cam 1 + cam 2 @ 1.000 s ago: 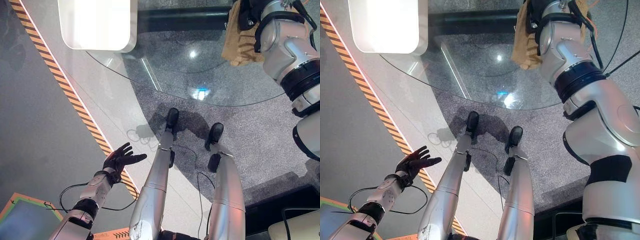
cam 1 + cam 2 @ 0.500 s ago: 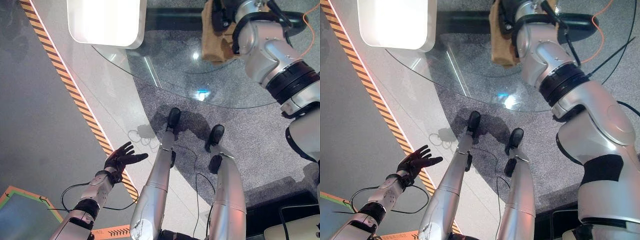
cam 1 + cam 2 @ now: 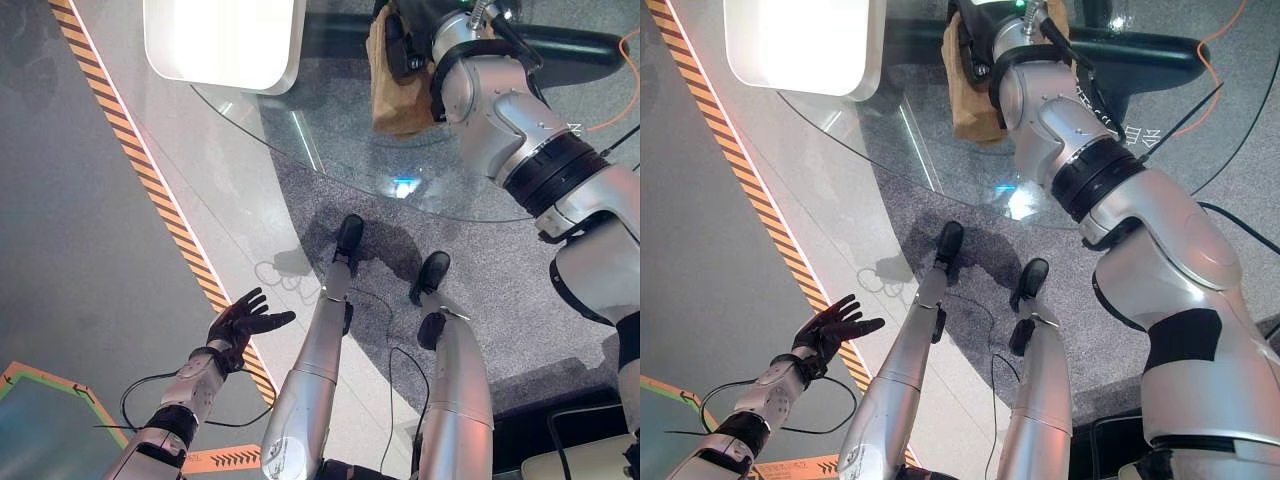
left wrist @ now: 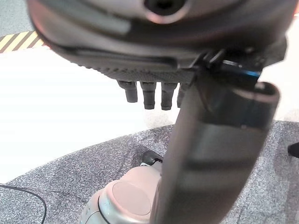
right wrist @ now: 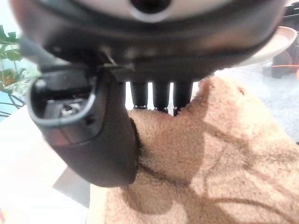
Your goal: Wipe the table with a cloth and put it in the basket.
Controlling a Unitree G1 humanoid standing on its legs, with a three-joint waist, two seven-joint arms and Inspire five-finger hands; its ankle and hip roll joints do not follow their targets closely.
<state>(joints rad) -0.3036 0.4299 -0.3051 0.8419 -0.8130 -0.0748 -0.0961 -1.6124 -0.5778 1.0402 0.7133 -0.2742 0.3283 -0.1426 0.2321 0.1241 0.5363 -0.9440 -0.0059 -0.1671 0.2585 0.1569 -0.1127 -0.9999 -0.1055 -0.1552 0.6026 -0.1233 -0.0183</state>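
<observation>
Under your right hand (image 5: pixel 93 135) lies the cloth (image 3: pixel 398 90), apparently pressed down on the table (image 3: pixel 330 130); left hand (image 3: pixel 243 320) idles slack, far off

cloth (image 3: pixel 398 95) partly behind right robot hand (image 3: pixel 405 50)

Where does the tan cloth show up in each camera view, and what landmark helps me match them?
Left eye view: the cloth lies at the top centre, on the glass table, under the right hand.
Right eye view: the cloth is at the top, left of centre, beside the silver forearm.
Left wrist view: not in it.
Right wrist view: the cloth spreads past the fingers.
Shared landmark: the right hand resting on the cloth.
</observation>
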